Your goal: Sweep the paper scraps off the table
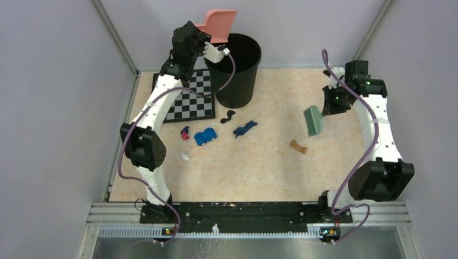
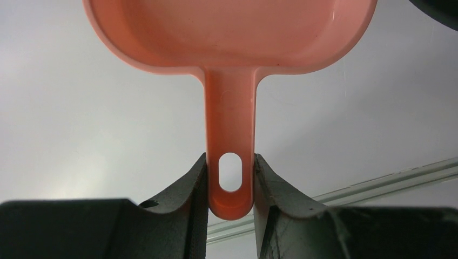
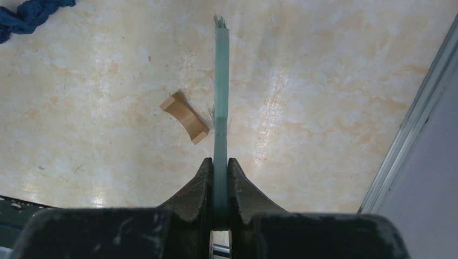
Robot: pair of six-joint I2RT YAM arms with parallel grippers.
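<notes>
Paper scraps lie on the marbled table (image 1: 270,172): a black one (image 1: 230,115), a dark blue one (image 1: 244,128), a red-pink one (image 1: 185,133) and a white one (image 1: 186,157). The dark blue scrap also shows in the right wrist view (image 3: 27,13). My left gripper (image 1: 215,51) (image 2: 231,183) is shut on the handle of the pink dustpan (image 1: 219,26) (image 2: 232,32) and holds it high over the black bin. My right gripper (image 1: 325,109) (image 3: 220,167) is shut on the grey-green brush (image 1: 313,121) (image 3: 221,81), which hangs above the table's right part.
A black bin (image 1: 240,81) stands at the back, with a checkerboard mat (image 1: 192,100) to its left. A blue toy car (image 1: 206,136) sits among the scraps. A tan curved piece (image 1: 298,147) (image 3: 184,116) lies just left of the brush. A metal rail (image 3: 410,118) edges the table on the right.
</notes>
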